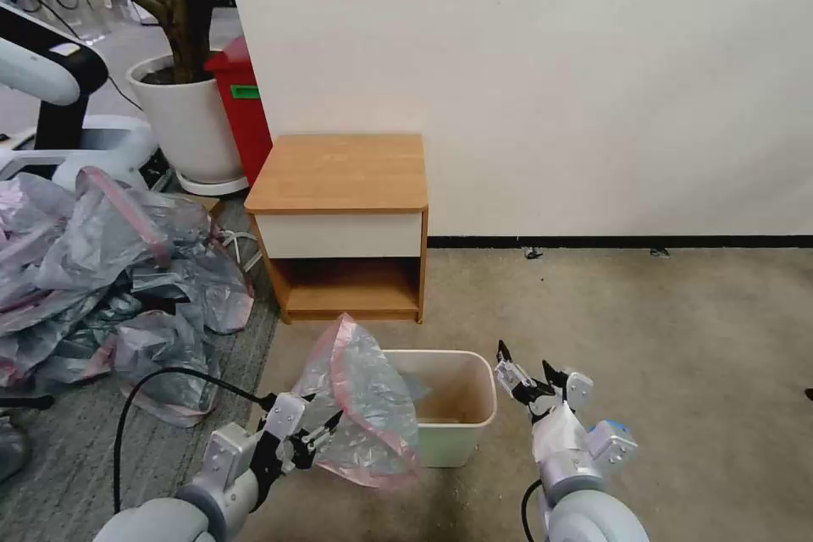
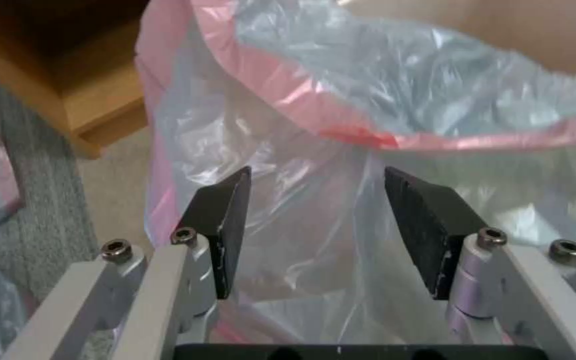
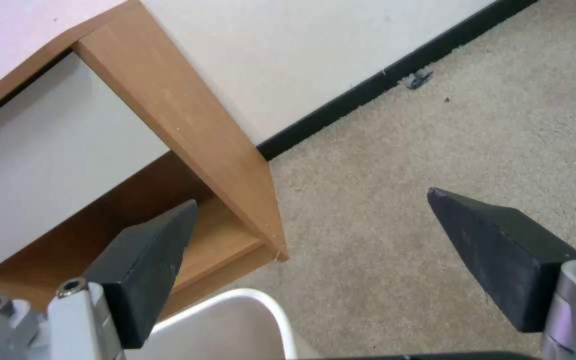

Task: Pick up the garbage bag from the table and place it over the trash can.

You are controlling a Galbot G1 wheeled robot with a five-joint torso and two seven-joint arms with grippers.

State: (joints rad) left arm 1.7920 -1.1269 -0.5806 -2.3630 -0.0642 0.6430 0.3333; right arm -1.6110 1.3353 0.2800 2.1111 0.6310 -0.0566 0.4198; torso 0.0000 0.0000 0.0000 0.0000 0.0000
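— What lay furthest left?
— A heap of bags (image 1: 110, 271) on the floor. Next, the left gripper (image 1: 326, 434) sat against the garbage bag (image 1: 364, 406), pads (image 2: 225, 225) spread apart with the plastic loose between them, not pinched.
— Where was the bag?
— Draped over the left rim of the trash can (image 1: 461, 406), in front of the table (image 1: 343, 174).
— And on the right?
— The right gripper (image 1: 529, 373) hovered just beside the can, fingers wide, holding nothing.

Head camera high, angled down at table (image 1: 339, 174) and trash can (image 1: 453, 406). Wrist cameras close, sighting between fingers; right wrist view shares table (image 3: 188, 130) and trash can (image 3: 235, 325).
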